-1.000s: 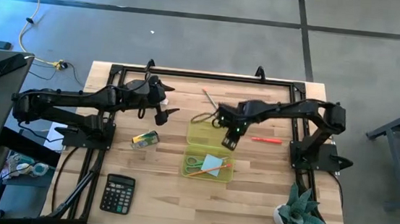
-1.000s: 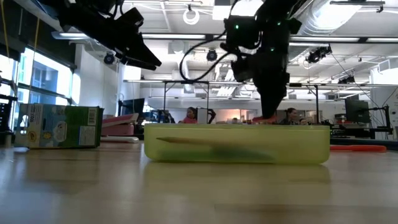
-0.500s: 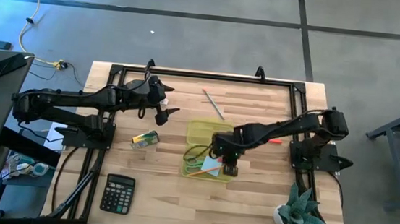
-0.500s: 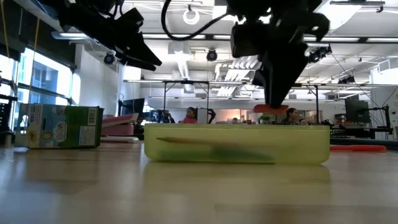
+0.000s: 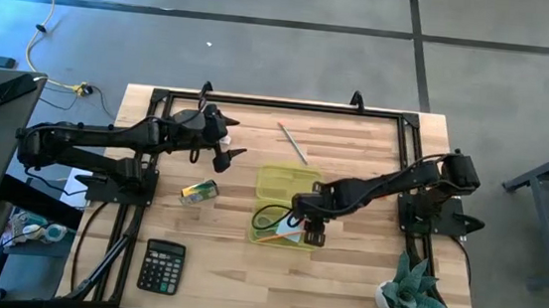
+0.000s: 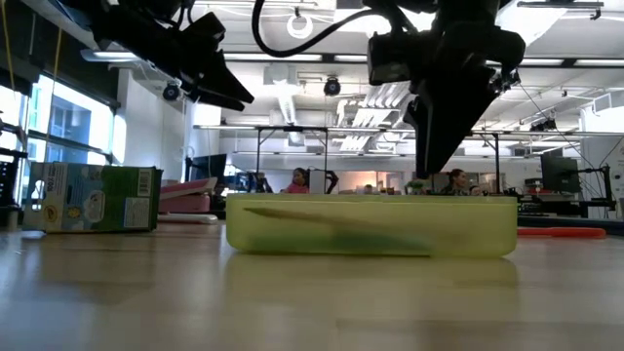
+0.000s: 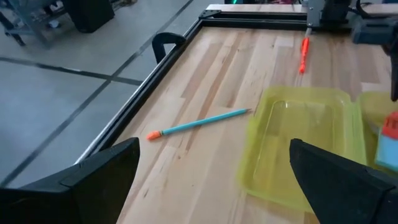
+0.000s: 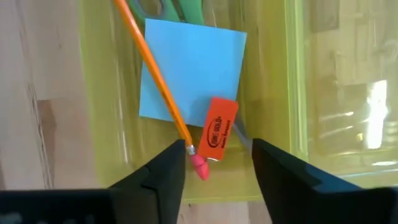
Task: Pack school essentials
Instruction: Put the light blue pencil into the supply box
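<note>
- Grey concrete floor (image 5: 264,43) all round, crossed by dark seam lines.
- Wooden butcher-block table (image 5: 215,259) sits in the middle, black frame rail (image 5: 279,103) at its far edge.
- Beyond it, an open workshop: bright ceiling lights (image 6: 300,24), windows (image 6: 58,122) on one side.
- People (image 6: 297,180) sit far back among desks.

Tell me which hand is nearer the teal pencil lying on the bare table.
Left. The left hand hangs beside the teal pencil, at the table's far end. The right hand is over the yellow tray holding the blue note pad, farther off.
</note>
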Tool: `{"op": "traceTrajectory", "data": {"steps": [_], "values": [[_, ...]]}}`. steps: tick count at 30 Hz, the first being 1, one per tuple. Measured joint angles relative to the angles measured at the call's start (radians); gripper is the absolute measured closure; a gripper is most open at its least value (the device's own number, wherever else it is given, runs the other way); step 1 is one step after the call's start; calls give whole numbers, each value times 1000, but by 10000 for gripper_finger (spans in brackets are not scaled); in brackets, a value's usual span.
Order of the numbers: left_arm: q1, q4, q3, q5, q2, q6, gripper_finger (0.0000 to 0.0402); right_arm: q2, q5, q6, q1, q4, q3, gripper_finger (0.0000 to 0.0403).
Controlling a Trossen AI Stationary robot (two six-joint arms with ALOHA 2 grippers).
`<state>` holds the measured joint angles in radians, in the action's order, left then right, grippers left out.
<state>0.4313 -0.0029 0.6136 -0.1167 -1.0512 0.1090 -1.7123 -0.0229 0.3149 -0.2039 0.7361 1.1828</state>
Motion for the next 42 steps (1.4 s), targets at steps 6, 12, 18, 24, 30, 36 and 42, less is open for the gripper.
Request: {"op": "traceTrajectory", "data": {"steps": [6, 12, 18, 24, 30, 36, 42], "values": [[3, 31, 0, -27, -1, 78, 2, 1, -44, 48, 0, 1, 0, 211], [38, 79, 30, -21, -12, 173, 2, 62, -230, 42, 4, 40, 0, 211], [114, 78, 125, 52, -90, 267, 2, 162, -336, 38, 59, 91, 0, 211], [193, -17, 283, 138, -235, 355, 2, 245, -371, 44, 159, 109, 0, 211], [267, -203, 480, 232, -379, 429, 2, 277, -371, 68, 247, 110, 0, 211], [321, -362, 638, 352, -515, 437, 2, 272, -370, 94, 289, 112, 0, 211], [339, -384, 712, 391, -624, 480, 2, 272, -359, 104, 324, 102, 0, 211]]}}
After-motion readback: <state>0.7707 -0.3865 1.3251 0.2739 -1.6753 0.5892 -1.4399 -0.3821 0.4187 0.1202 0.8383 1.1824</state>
